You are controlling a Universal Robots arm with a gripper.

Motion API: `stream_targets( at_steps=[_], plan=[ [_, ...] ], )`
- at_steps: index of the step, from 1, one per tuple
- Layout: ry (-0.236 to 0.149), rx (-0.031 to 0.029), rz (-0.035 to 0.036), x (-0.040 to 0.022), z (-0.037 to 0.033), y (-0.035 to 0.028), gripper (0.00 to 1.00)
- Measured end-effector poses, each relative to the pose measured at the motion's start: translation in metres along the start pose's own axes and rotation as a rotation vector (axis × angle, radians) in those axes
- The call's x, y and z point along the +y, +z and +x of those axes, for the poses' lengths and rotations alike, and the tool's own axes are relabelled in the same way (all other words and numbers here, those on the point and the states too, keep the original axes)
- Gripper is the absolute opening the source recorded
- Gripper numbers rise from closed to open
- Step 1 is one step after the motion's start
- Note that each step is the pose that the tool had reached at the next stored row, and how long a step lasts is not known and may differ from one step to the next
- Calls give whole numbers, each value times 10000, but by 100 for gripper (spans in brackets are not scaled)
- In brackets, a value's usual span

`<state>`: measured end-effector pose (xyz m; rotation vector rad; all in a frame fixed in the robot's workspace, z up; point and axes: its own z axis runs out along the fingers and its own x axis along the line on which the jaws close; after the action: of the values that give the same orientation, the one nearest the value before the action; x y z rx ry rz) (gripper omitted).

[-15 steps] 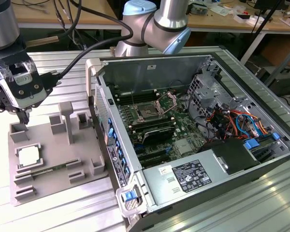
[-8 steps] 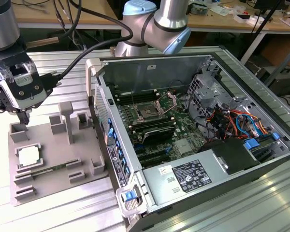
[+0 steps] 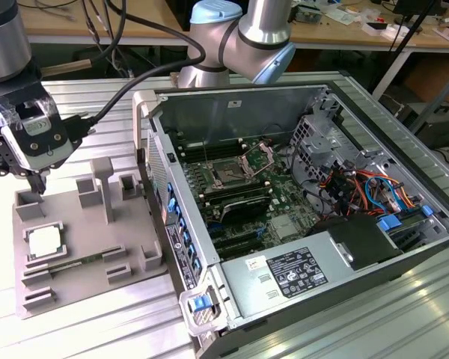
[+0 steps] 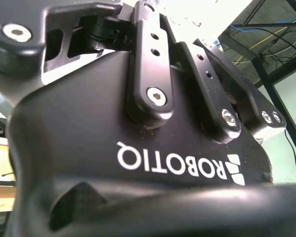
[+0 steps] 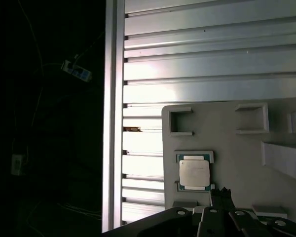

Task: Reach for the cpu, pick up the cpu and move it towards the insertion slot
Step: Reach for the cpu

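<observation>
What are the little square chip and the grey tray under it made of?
The cpu seems topped with pale satin metal, given its silvery-white sheen. The grey tray looks like matte plastic: dull, even grey, with blocky raised frames.

The cpu (image 3: 43, 243) is a small flat square chip with a pale silvery-white metal top. It lies flat and face up, seated in a shallow square recess of the grey tray (image 3: 75, 224), with nothing touching it. In the first wrist view the cpu (image 5: 194, 173) shows a thin green rim around its metal top.

In the exterior view the cpu sits at about 8 o'clock of the scene. The insertion slot (image 3: 230, 176) is a dark square socket on the green circuit board (image 3: 283, 188) inside the open computer case (image 3: 232, 105). It lies at about 2 o'clock from the cpu and well apart from it. Its shiny metal frame stands hinged up at the socket's 1 o'clock side, leaving the socket uncovered.
</observation>
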<state>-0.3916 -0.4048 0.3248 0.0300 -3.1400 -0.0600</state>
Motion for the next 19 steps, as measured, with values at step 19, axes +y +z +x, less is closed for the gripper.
stream_targets(
  at_steps=[19],
  plan=[
    [0,0,0,-2,0,41,11]
  ],
)
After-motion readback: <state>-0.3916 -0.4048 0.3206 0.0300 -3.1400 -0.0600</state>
